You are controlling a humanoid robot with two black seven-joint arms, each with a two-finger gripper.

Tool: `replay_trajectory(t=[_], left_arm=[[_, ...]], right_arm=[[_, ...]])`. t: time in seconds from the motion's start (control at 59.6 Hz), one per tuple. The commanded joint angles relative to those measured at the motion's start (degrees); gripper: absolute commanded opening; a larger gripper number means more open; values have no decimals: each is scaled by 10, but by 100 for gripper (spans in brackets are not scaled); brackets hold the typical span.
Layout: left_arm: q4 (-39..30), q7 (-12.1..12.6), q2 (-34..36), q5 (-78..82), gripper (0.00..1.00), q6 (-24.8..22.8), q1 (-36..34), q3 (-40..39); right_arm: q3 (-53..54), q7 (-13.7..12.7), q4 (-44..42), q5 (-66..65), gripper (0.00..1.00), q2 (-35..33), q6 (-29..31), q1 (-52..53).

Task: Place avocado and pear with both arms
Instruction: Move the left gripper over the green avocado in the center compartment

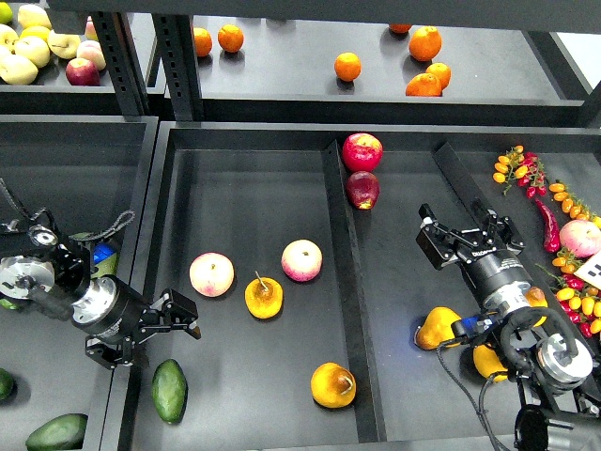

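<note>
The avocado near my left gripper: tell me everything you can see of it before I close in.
The avocado is a smooth, dark green, elongated oval with a dull sheen and no visible damage. It lies flat on the dark tray floor, long axis running roughly front to back, near the tray's front left corner. Nothing touches it: the left gripper hovers just above and behind it, jaws open.

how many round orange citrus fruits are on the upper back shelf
6 round orange citrus fruits: two at left, one in the middle, three at right. A seventh may peek out at the top edge.
</note>
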Motion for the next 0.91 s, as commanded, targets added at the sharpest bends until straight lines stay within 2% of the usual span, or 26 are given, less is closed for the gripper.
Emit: replay_trajectory(t=[0.0,0.285,0.604,0.89], left_arm=[[5,0,-20,1,100,0,-3,17],[23,0,-60,9,100,0,-17,63],[96,0,-121,8,100,0,-16,85],[115,0,-140,6,100,0,-15,106]], right_arm=[[-1,0,-1,0,100,0,0,0],[-1,0,0,1,100,0,0,4],[0,0,1,1,100,0,1,8],[1,-1,5,2,100,0,2,8]])
